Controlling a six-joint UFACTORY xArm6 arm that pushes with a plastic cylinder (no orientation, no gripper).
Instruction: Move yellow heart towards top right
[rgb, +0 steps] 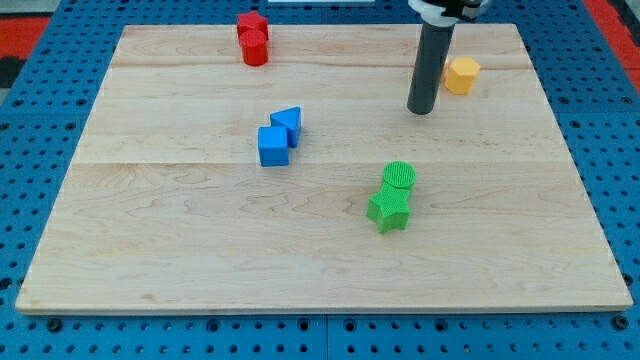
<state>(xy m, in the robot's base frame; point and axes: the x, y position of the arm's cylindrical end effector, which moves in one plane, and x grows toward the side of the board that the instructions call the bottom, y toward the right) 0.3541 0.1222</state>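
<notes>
Nearest the view's bottom sits a ridged green star (387, 211), touching a ridged green cylinder (399, 177) just above it. Left of centre, a smooth blue cube (273, 146) touches a blue triangular block (288, 124). At the top, two red blocks (252, 39) sit pressed together on the pale, grained wooden board (180, 240). The matte dark rod has no fingers; its tip (421, 110) rests just left of the yellow hexagon (461, 75), near the top right.

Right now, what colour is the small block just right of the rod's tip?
Yellow. The small yellow block sits just right of my tip, clearest in the camera view.
</notes>
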